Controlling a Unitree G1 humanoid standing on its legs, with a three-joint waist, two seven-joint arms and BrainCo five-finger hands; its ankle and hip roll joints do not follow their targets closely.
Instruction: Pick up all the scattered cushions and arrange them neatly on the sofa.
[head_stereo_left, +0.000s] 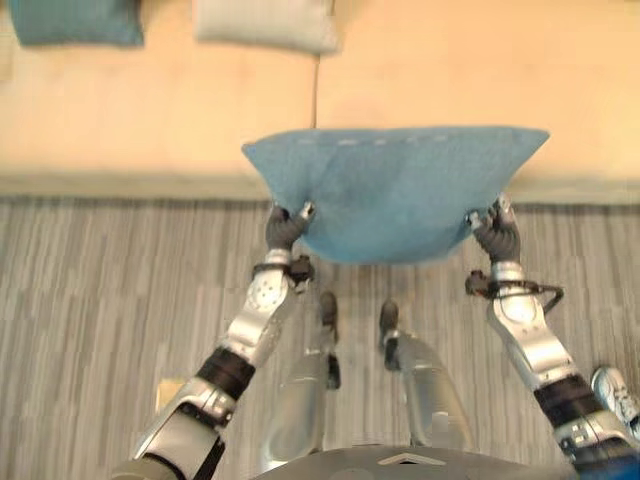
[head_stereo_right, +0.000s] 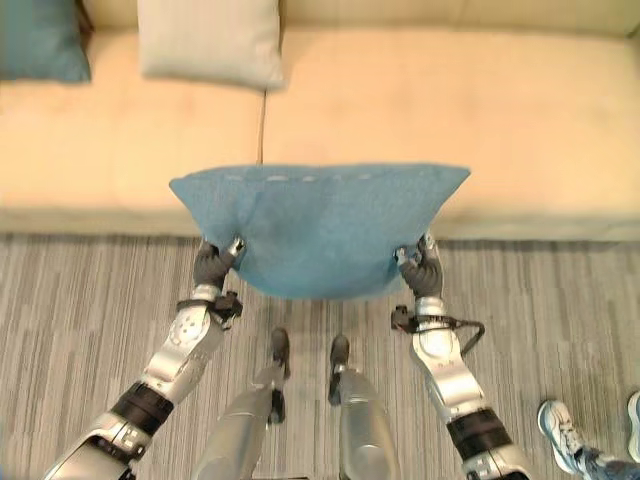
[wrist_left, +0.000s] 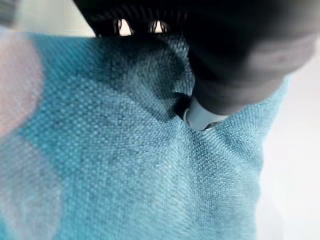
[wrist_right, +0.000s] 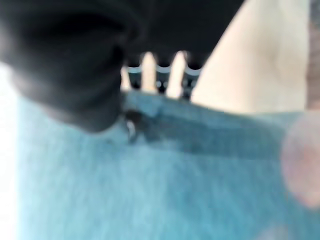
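Left eye view: blue cushion (head_stereo_left: 395, 190) was held up w/ both robot hands, left robot hand (head_stereo_left: 287, 226) and right robot hand (head_stereo_left: 497, 232) each pinching a side edge, cushion hanging over the sofa (head_stereo_left: 160, 110) front edge.

Right eye view: teal cushion (head_stereo_right: 40, 40) and beige cushion (head_stereo_right: 210, 42) sat at sofa back, left side.

Left wrist view: thumb dug into the fabric, grip closed.

Right wrist view: same, fingers clamped on cloth.

Prob best to carry it fwd level, set it beside the beige one, release both sides together.
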